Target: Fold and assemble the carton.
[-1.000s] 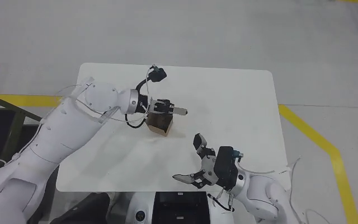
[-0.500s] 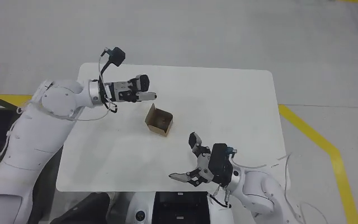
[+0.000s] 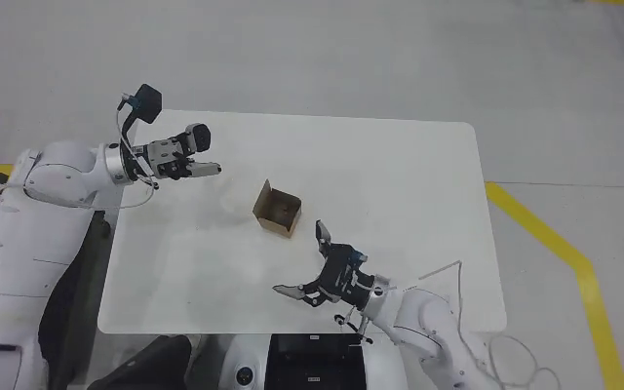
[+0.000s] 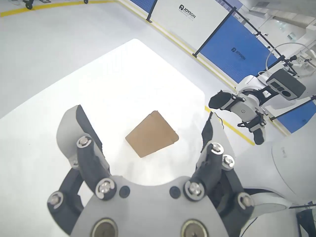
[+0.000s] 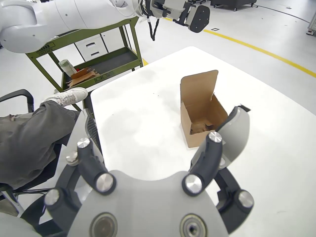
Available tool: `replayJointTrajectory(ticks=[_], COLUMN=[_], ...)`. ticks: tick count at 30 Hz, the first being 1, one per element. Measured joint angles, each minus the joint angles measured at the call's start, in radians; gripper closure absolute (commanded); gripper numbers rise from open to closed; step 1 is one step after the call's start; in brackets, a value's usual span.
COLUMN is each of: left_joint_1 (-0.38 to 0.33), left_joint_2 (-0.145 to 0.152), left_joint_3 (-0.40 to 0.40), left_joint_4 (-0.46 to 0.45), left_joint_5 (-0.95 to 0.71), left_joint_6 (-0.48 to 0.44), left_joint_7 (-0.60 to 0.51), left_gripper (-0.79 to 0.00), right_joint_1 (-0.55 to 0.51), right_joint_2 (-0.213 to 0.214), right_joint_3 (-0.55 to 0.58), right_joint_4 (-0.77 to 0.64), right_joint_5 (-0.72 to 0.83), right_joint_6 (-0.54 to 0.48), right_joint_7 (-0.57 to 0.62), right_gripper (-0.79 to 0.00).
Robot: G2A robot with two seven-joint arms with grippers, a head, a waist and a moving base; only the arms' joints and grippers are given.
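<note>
A small brown carton (image 3: 278, 210) stands upright near the middle of the white table (image 3: 409, 166). Its top is open, and the lid flap (image 5: 200, 83) stands straight up. My left gripper (image 3: 205, 153) hangs open above the table's far left part, well clear of the carton (image 4: 151, 134), with nothing between its fingers (image 4: 82, 124). My right gripper (image 3: 304, 261) is open wide over the near side of the table, a short way from the carton (image 5: 200, 122) and not touching it. The left gripper (image 5: 195, 18) shows high beyond the carton in the right wrist view.
A green cart (image 5: 98, 67) with cardboard scraps stands off the table's left side. A seated person's leg and white shoe (image 5: 71, 94) rest by that table edge. The table's right half is bare, and a yellow line (image 3: 546, 234) runs on the floor to the right.
My left gripper has let go of the carton and pulled away to the left. The carton has stayed in place. My right gripper has moved left, closer to the carton.
</note>
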Motion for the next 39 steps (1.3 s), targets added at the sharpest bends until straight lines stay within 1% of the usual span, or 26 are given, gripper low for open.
replayJointTrajectory(ticks=[2,6,11,13,16,20,23,33,39], left_joint_1=[0.010,0.028,0.048,0.050,0.049,0.049,0.049,0.049,0.049], left_joint_2=[0.011,0.031,0.049,0.050,0.049,0.049,0.049,0.049,0.049], left_joint_3=[-0.014,-0.040,-0.080,-0.082,-0.081,-0.081,-0.081,-0.081,-0.081], left_joint_4=[0.016,0.044,0.047,0.046,0.046,0.046,0.046,0.046,0.046], left_joint_5=[0.025,0.044,0.021,0.018,0.019,0.019,0.019,0.019,0.019], left_joint_6=[-0.024,-0.071,-0.081,-0.081,-0.081,-0.081,-0.081,-0.081,-0.081], left_joint_7=[0.027,0.074,0.084,0.084,0.084,0.084,0.084,0.084,0.084], left_gripper=[-0.785,-0.785,-0.785,-0.785,-0.785,-0.785,-0.785,-0.785,-0.785], right_joint_1=[0.023,0.059,0.105,0.119,0.135,0.172,0.194,0.255,0.294], right_joint_2=[-0.008,-0.022,-0.043,-0.050,-0.064,-0.088,-0.106,-0.152,-0.180], right_joint_3=[-0.027,-0.065,-0.108,-0.123,-0.146,-0.187,-0.217,-0.234,-0.239], right_joint_4=[0.026,0.067,0.112,0.124,0.139,0.172,0.209,0.336,0.394], right_joint_5=[-0.024,-0.024,-0.017,-0.021,-0.020,-0.054,-0.078,0.005,0.003], right_joint_6=[0.024,0.067,0.141,0.174,0.252,0.393,0.477,0.580,0.683], right_joint_7=[-0.016,-0.036,-0.003,0.019,0.070,0.181,0.229,0.250,0.274], right_gripper=[-0.785,-0.785,-0.785,-0.785,-0.785,-0.785,-0.785,-0.785,-0.785])
